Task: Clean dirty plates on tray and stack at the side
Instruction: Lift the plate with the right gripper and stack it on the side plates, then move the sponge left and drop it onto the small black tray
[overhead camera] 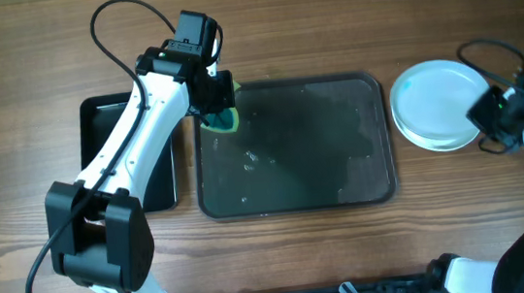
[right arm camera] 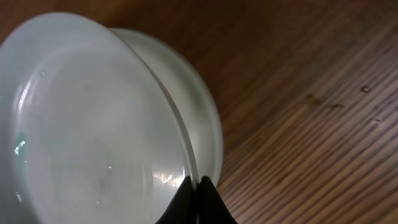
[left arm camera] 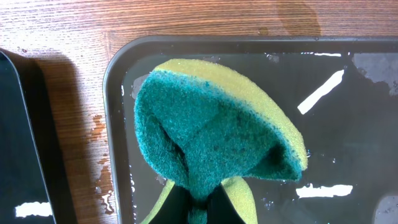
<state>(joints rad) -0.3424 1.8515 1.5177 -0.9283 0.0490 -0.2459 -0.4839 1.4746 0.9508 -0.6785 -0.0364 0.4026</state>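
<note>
One plate lies on the wood with another held above it, right of the dark grey tray (overhead camera: 319,131), which is wet-speckled and holds no plate. My right gripper (overhead camera: 486,113) is at the held plate's right rim. In the right wrist view it (right arm camera: 199,186) is shut on the rim of the top plate (right arm camera: 93,137), with a lower plate (right arm camera: 202,106) showing beneath. My left gripper (overhead camera: 219,110) is shut on a green and yellow sponge (overhead camera: 222,121) over the tray's far left corner. In the left wrist view the folded sponge (left arm camera: 211,137) hangs from the jaws (left arm camera: 199,208) above the tray's wet corner (left arm camera: 118,124).
A smaller black tray (overhead camera: 103,119) lies left of the grey tray, under my left arm; its edge shows in the left wrist view (left arm camera: 18,137). Water drops lie on the wood between the two trays (left arm camera: 99,124). A cable (overhead camera: 486,45) loops near my right arm.
</note>
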